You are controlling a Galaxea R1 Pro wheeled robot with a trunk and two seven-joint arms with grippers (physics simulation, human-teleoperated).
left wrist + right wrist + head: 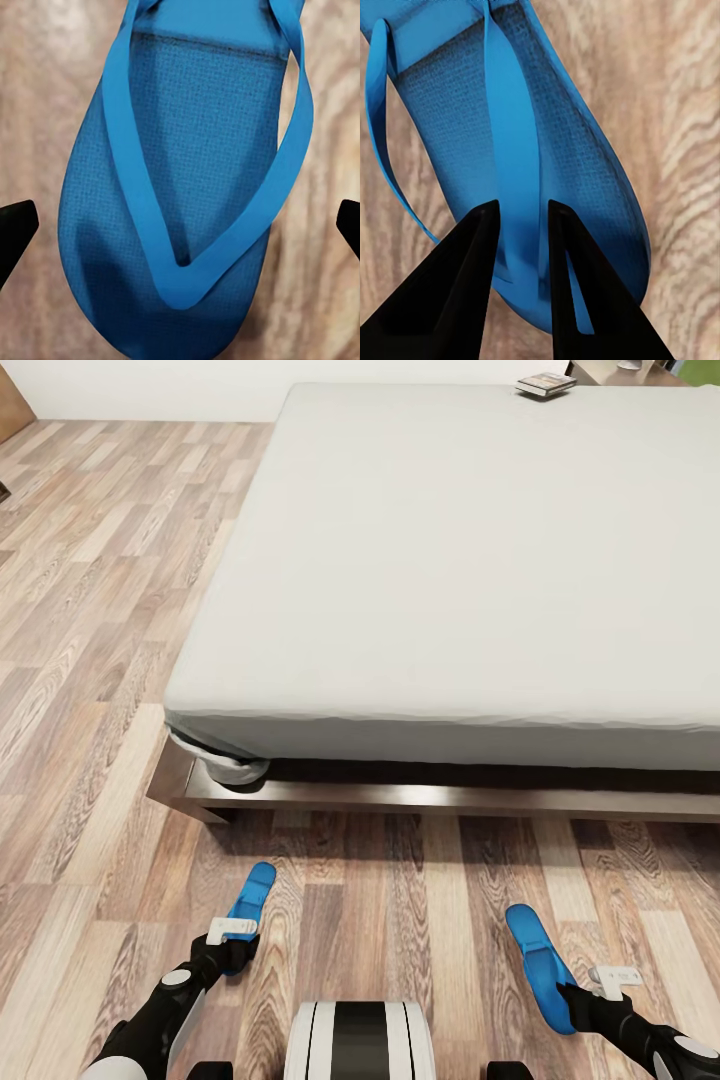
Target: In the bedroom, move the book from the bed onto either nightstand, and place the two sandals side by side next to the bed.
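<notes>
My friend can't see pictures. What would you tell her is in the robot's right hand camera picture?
A bright blue sandal is held up above a wood-plank floor, and the right gripper has its two black fingers closed on one of the sandal's straps. The other strap curves along the sandal's edge.

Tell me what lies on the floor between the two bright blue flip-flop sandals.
Bare wood-plank floor in the head view, between the left blue sandal and the right blue sandal.

The floor (90, 610) is matt, grained wood planks. The mattress (450, 560) looks like smooth pale cloth over a glossy frame (400, 797). Both sandals (187, 187) (510, 127) have finely textured, rubbery blue soles with smooth straps.
</notes>
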